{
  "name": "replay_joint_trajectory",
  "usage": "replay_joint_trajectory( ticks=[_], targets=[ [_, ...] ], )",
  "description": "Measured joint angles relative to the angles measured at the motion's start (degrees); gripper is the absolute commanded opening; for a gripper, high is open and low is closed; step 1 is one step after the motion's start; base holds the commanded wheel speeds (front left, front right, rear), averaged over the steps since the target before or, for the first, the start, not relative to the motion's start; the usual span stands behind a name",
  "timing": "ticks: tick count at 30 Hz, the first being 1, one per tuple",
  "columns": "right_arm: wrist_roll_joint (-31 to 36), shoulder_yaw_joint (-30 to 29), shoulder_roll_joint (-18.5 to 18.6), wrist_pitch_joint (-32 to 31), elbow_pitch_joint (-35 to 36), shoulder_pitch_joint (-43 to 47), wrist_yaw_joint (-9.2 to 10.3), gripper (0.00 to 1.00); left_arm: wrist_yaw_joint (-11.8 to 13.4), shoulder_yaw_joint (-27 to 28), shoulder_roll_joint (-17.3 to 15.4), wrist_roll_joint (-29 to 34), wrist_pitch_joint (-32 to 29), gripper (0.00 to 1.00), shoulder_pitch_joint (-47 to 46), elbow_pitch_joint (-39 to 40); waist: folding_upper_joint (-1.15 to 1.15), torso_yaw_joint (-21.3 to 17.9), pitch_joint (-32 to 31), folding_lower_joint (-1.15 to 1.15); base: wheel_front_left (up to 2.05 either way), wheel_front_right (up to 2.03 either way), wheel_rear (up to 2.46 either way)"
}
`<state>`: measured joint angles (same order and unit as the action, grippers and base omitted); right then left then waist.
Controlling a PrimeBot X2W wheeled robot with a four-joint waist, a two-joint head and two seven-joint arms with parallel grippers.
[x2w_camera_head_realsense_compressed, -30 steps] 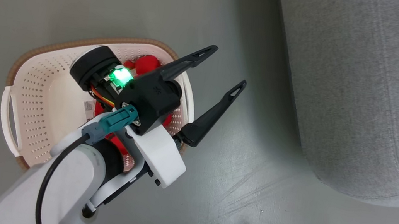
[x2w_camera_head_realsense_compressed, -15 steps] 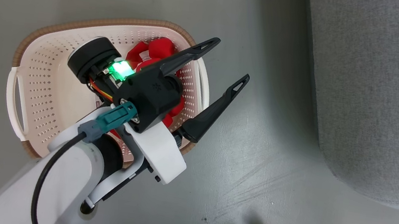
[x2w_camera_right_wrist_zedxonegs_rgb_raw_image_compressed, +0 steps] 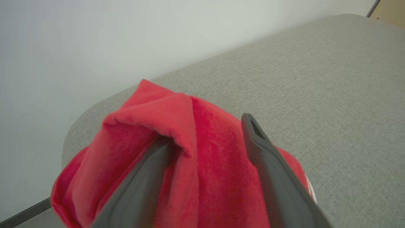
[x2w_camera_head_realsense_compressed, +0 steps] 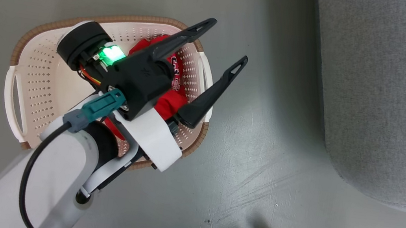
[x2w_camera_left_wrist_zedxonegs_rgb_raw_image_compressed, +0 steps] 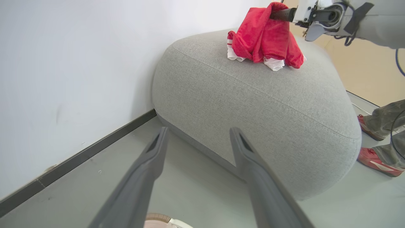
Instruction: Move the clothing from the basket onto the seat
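While the left gripper hangs with its two dark fingers spread wide and nothing between them, the basket sits directly beneath it on the grey floor. Red clothing with white lettering lies bunched in the end of the basket under the gripper's body and its near finger. Ahead of its fingertips, across a strip of floor, rises the rounded end of the seat. A white wall runs off to the left of the fingers.

On top of the seat, a red garment with white trim sits in a loose heap. The right gripper is at that heap with its jaws parted, so the cloth is released rather than pinched. One finger is buried under a fold of the red fabric, which drapes over its tip, and the other shows bare over the cloth. To the right of the left gripper's fingers, past the seat, a person's feet in red shoes stand on the floor.
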<state>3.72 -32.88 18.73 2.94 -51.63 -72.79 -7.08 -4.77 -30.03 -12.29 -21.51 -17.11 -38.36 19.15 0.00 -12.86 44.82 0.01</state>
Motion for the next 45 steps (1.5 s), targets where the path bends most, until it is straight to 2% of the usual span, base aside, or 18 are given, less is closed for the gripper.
replay_joint_trajectory(
  ticks=[9,14,18,28,39,45],
  targets=[
    [0.5,0.4,-0.8,1.3,1.4,2.7,0.0,1.0,-0.3,1.4,-0.1,0.0,2.2,1.0,-0.1,-1.6,0.0,-0.8,-1.6,0.0,0.0,0.0,0.0],
    [0.5,2.9,-4.2,2.0,1.9,5.0,-0.03,1.0,-0.3,3.1,-0.2,0.0,4.3,1.0,-0.1,-2.5,0.0,-1.1,-3.1,0.0,0.0,0.0,0.0],
    [0.5,4.7,-5.1,2.7,3.2,6.2,-0.03,1.0,0.2,4.4,-0.3,0.0,5.8,1.0,0.0,-3.1,0.0,-1.1,-4.3,0.0,0.0,0.0,0.0],
    [3.0,11.3,-8.3,5.1,6.2,9.6,-0.03,1.0,2.8,8.4,0.0,-0.2,10.1,1.0,2.8,-4.6,0.0,-0.5,-7.7,0.0,0.0,0.0,0.0],
    [2.7,19.8,-14.0,7.2,6.5,13.1,-0.03,1.0,5.3,12.4,1.1,-1.7,15.1,1.0,8.0,-6.4,0.0,1.4,-12.0,0.0,0.0,0.0,0.0],
    [2.3,23.1,-14.3,8.4,6.7,15.6,-0.03,1.0,6.4,13.7,1.4,-3.1,17.5,1.0,11.4,-7.7,0.0,2.8,-14.7,0.0,0.0,0.0,0.0]
  ],
)
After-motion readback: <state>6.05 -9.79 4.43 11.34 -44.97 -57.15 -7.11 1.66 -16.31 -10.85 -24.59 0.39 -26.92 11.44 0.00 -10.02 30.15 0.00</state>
